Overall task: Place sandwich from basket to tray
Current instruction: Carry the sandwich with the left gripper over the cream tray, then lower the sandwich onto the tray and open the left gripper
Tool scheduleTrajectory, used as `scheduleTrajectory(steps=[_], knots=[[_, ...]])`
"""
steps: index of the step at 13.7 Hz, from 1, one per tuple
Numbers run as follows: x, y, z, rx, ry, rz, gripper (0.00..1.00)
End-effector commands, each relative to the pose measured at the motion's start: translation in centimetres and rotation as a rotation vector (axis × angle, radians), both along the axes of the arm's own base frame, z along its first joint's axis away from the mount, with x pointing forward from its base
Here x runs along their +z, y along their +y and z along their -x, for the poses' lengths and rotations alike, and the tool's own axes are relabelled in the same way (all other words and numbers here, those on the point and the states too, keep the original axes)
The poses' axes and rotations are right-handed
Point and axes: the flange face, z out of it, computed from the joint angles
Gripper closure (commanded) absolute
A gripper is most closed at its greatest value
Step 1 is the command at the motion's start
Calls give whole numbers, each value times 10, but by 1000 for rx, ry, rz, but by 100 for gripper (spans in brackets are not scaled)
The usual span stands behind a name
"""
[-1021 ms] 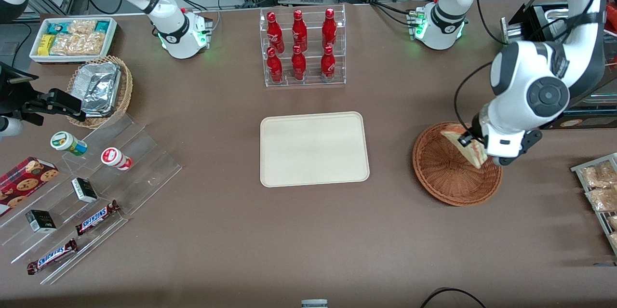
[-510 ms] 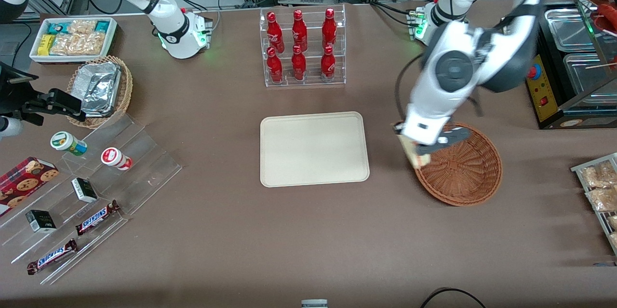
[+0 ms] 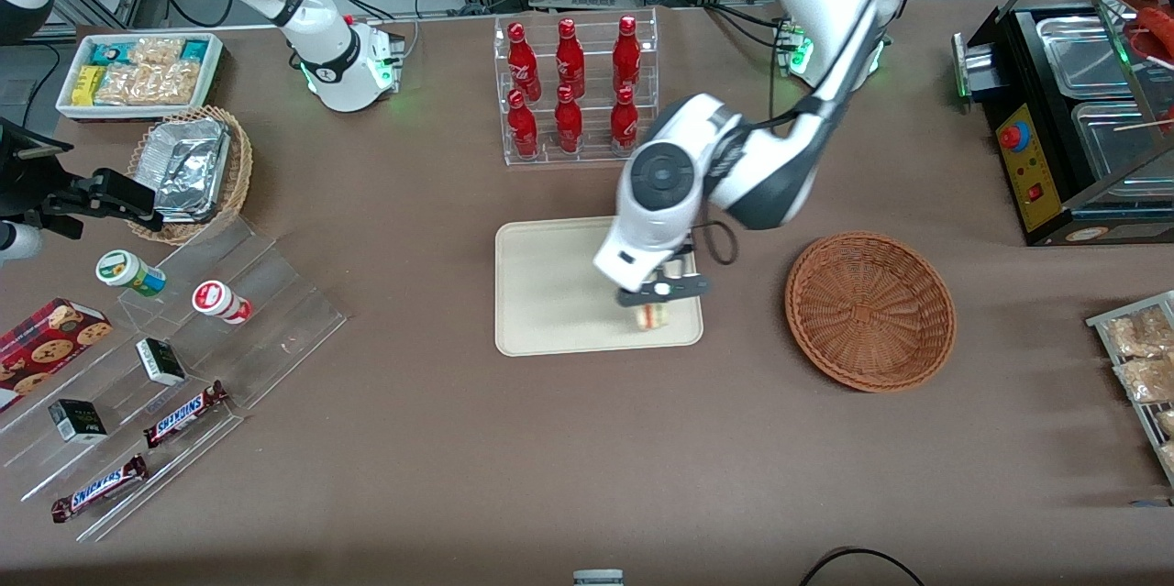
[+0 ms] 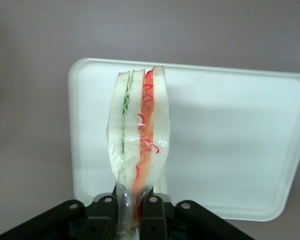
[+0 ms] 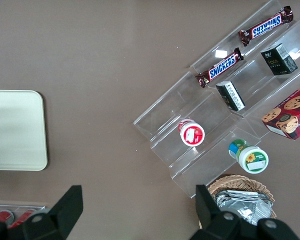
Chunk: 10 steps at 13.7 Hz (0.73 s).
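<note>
Sandwich (image 4: 138, 145) in tool (image 4: 132, 207), above tray (image 4: 230, 145)

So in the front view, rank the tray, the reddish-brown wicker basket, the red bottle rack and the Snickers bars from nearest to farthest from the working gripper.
The gripper is shut on the sandwich.
1. Tray: directly under the gripper.
2. Reddish-brown wicker basket: beside the tray, toward the working arm's end.
3. Red bottle rack: farther from the camera; close to the basket in rank.
4. Snickers bars: toward the parked arm's end.

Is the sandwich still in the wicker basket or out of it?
Out. The basket holds nothing; the end effector grips the sandwich above the tray.
</note>
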Motion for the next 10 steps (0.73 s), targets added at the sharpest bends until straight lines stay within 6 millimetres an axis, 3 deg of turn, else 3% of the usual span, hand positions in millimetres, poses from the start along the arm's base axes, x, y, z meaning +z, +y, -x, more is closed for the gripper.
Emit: scheduleTrajectory(steps=[1, 4, 8, 9, 10], knots=[[-19, -37, 10, 3, -33, 34, 100], [-62, -65, 29, -37, -50, 45, 100], [-94, -72, 39, -56, -32, 26, 100], [-98, -74, 41, -57, -29, 23, 94], [-102, -73, 41, -56, -25, 18, 64]])
